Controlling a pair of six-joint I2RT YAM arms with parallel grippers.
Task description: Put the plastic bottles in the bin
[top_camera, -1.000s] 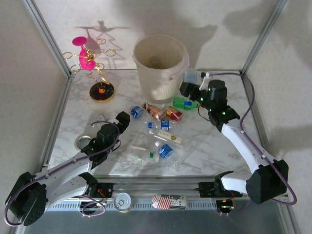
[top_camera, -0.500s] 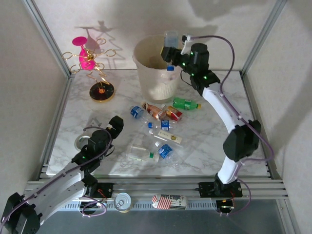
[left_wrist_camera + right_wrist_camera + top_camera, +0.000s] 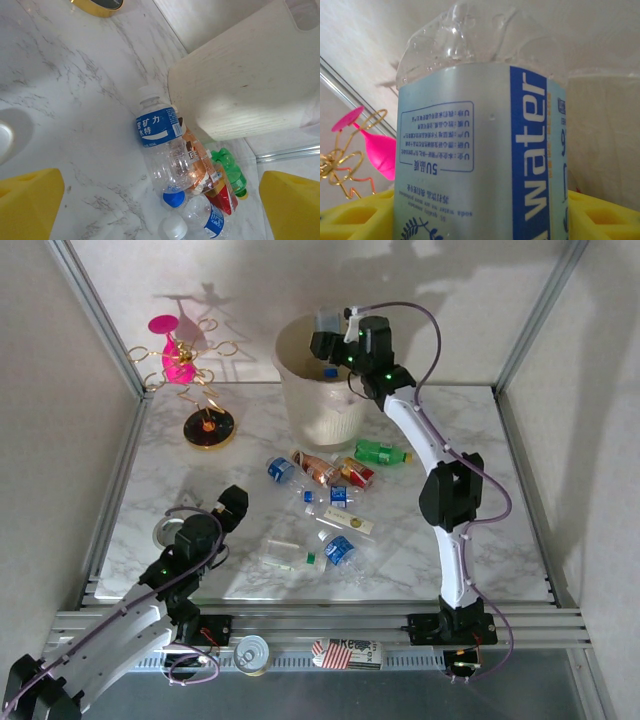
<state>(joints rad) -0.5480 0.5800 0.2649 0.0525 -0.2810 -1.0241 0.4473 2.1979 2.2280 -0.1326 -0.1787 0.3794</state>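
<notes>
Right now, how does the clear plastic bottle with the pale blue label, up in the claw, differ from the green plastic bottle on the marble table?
The clear blue-labelled plastic bottle is clamped in the right gripper above the cream ribbed bin. The green plastic bottle lies on its side on the marble table, untouched. The held one is see-through with a printed label, while the green one is tinted with a yellow cap. Both are small plastic bottles.

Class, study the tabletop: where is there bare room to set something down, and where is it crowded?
Bare marble lies right of the right arm, up to the frame rail, and on the left between the ornament stand's base and the left pincer. Crowded: the plastic bottles strewn in front of the bin.
</notes>
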